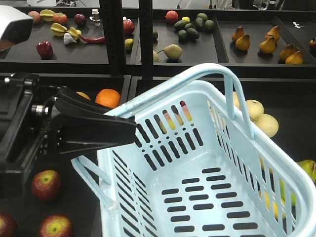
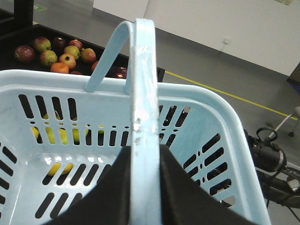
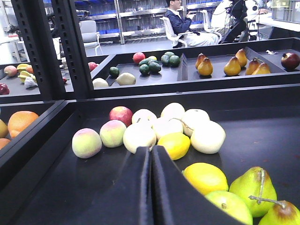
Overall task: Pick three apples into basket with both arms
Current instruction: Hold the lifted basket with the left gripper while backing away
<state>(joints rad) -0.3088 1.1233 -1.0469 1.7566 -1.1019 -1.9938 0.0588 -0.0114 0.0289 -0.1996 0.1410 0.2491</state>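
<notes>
An orange sits in the lower tray. Brown pears and dark avocados lie on the upper shelf. Pale round fruits cluster beside a lemon.

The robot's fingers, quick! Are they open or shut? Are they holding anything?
Left gripper: fingers closed on the handle of the basket.
Right gripper: fingers closed, holding nothing.
</notes>
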